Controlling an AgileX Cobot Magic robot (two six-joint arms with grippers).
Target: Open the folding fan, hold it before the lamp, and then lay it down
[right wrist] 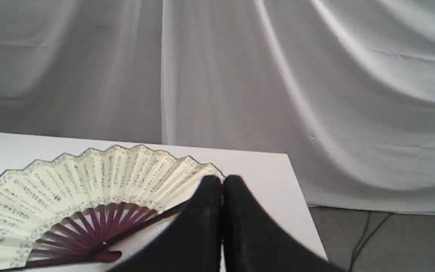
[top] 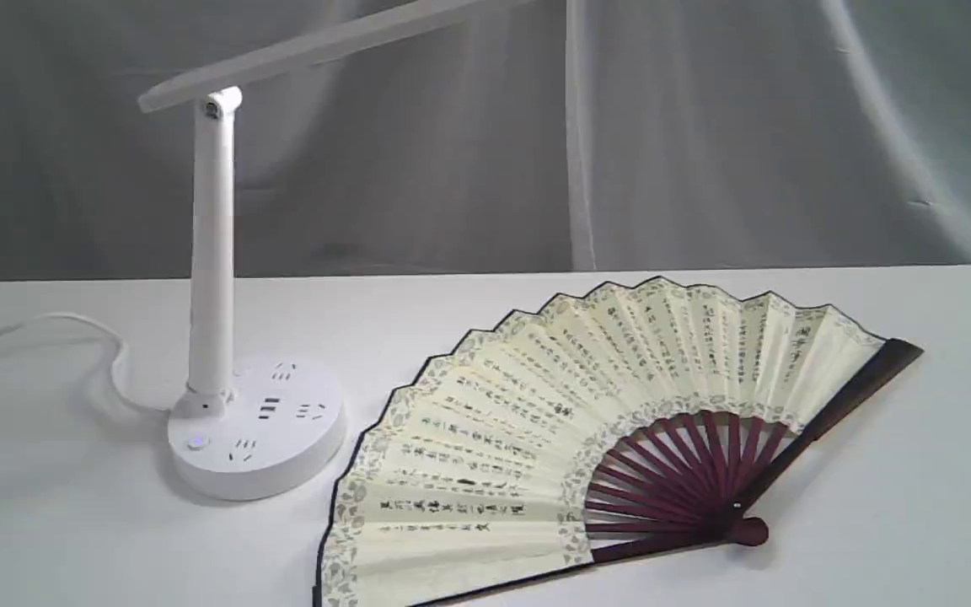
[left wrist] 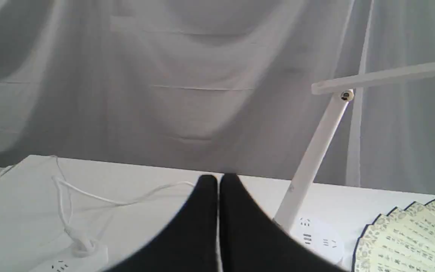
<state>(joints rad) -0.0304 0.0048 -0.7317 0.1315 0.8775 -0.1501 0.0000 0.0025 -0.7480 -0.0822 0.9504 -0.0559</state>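
Observation:
The folding fan (top: 536,421) lies spread open flat on the white table (top: 915,506), cream leaf with black calligraphy, maroon ribs meeting at a pivot toward the front right. The right wrist view shows the fan (right wrist: 89,185) too, and the left wrist view catches the fan's edge (left wrist: 410,238). The white lamp (top: 211,278) stands to the fan's left, its head bar reaching up and right. Neither gripper appears in the exterior view. My left gripper (left wrist: 218,181) is shut and holds nothing, back from the lamp (left wrist: 312,158). My right gripper (right wrist: 223,181) is also shut and holds nothing, apart from the fan.
A white cord (top: 72,337) runs from the lamp base across the table's left side. A white power strip (left wrist: 70,260) lies with cables at the left. A grey cloth backdrop (top: 705,126) hangs behind the table. The table's right edge (right wrist: 300,196) drops to the floor.

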